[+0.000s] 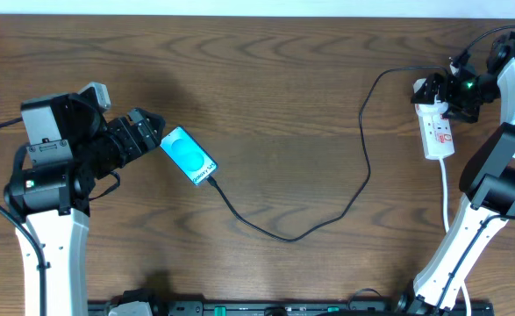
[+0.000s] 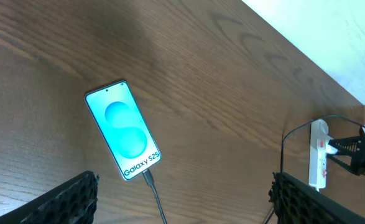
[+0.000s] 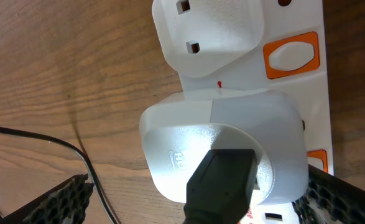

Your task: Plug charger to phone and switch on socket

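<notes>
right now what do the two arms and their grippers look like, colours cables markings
Both arms have white lower links and black joints. The left arm has a grey block on top and a small green light. The right arm has a green light near the black right gripper, with black cables looping above. The left gripper is black, its fingers ridged.

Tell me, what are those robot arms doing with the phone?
The charger is already plugged into the phone. The left tool sits open right beside the phone, not holding it. The right tool hovers open over the socket, where the charger's white plug sits. I can't tell if the orange switches are on.
</notes>
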Controlling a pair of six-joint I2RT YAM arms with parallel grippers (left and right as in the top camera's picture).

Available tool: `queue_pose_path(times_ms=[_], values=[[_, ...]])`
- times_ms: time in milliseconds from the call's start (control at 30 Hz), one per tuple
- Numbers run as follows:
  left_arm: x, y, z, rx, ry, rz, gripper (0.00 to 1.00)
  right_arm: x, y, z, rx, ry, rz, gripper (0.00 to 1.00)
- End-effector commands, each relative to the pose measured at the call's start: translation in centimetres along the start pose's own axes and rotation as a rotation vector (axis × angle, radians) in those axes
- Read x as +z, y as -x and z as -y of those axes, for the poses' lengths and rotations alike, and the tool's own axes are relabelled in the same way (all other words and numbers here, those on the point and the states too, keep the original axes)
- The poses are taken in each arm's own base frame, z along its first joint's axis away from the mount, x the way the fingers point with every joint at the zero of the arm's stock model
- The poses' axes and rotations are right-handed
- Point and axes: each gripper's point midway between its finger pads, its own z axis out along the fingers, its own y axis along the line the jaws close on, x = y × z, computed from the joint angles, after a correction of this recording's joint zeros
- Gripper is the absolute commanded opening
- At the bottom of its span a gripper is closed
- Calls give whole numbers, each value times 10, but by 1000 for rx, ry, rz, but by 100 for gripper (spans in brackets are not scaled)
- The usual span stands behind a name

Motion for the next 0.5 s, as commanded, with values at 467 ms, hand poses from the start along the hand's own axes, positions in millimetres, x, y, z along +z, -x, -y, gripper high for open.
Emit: queue_pose_path(times_ms=[467], values=[[-1,1,-1,1,7,3,89,42,-20,-29,32,117,-77,99]])
